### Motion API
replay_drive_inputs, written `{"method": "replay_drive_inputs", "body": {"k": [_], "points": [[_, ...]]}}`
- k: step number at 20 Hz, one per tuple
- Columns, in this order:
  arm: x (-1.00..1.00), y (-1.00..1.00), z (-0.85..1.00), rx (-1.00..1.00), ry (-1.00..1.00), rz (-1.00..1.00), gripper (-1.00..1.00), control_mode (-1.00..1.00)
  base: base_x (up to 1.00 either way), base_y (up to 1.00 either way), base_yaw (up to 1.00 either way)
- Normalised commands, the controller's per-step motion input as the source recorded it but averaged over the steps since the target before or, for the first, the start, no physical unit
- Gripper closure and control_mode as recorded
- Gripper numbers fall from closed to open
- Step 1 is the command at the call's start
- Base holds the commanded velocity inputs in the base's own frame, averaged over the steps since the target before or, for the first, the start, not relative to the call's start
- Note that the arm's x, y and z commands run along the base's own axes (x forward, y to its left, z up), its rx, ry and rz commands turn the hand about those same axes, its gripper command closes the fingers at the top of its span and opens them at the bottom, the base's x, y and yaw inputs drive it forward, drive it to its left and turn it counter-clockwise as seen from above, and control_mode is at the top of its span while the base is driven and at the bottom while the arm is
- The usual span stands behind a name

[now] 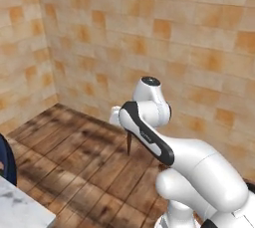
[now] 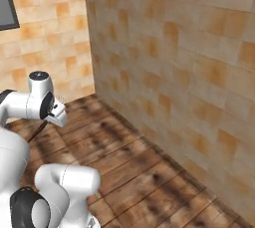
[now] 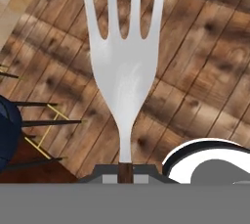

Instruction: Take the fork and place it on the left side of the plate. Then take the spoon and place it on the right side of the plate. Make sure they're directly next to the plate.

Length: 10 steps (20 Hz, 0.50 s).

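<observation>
**Fork pinched in gripper, arm up over wooden floor near tiled corner**

The gripper (image 3: 125, 171) is pinching the fork (image 3: 124, 66) by its dark handle, jaws pressed close on it right where the handle is meeting the pale neck. In the hand view the tines are pointing away from the hand, over the wooden floor (image 3: 195, 86), and their tips are getting cut off by the top edge.

In the left base view the arm (image 1: 149, 122) is bending in mid-air above the floor (image 1: 74, 162), with the brown handle (image 1: 129, 142) sticking down below the wrist. The tiled wall (image 1: 189, 38) is standing behind the arm, and a second wall is meeting it in a corner to the left. Open floor is lying all around below the hand.

A pale marble counter corner (image 1: 20, 204) is showing at the lower left edge, cut off by the frame. A dark blue rounded thing (image 1: 7, 165) beside it is mostly out of frame; cannot tell what it is. In the hand view it is looking like a seat (image 3: 7, 130) on thin dark legs, hard to make out.

In the right base view the fork is just a thin dark line (image 2: 39, 131) below the hand. A dark panel (image 2: 7, 3) is being cropped at the upper left edge.
</observation>
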Motion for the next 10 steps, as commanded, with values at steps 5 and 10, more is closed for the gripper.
{"method": "replay_drive_inputs", "body": {"k": [5,10], "points": [[0.0,0.0,0.0,0.0,0.0,0.0,1.0,1.0,0.89,-0.03,0.25],[0.0,0.0,0.0,0.0,0.0,0.0,1.0,1.0,0.88,-0.03,0.27]]}}
